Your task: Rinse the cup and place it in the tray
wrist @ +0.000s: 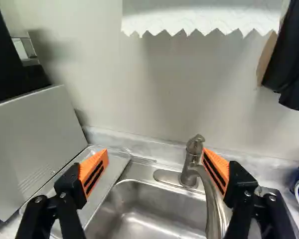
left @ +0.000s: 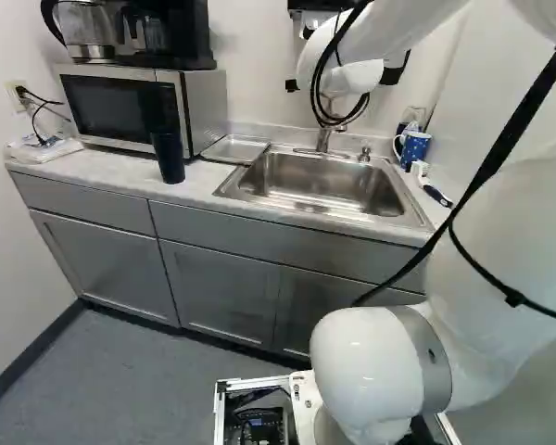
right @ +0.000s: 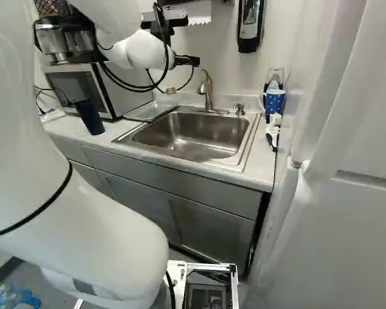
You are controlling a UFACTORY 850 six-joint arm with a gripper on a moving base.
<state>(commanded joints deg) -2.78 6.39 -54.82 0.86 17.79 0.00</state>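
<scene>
My gripper [right: 188,60] hangs in the air behind the sink's left part, partly hidden by the wrist. In the wrist view the gripper [wrist: 154,169] stands wide open, nothing between its fingers. A dark blue cup [left: 169,156] is upright on the counter before the microwave. At the sink's far right, a spotted blue mug [right: 275,101] with a white handle stands by the wall. The shallow metal tray [wrist: 117,162] lies between microwave and sink, partly behind one finger. The faucet [wrist: 192,167] rises at the sink's rear; its spout shows beside the other finger.
The microwave [left: 120,109] carries a coffee maker [left: 171,32]. The steel sink [right: 186,132] is set into the counter. A soap dispenser [right: 249,26] hangs on the wall, and a paper towel [wrist: 199,15] overhangs ahead of the gripper. A brush [left: 435,193] lies right of the sink.
</scene>
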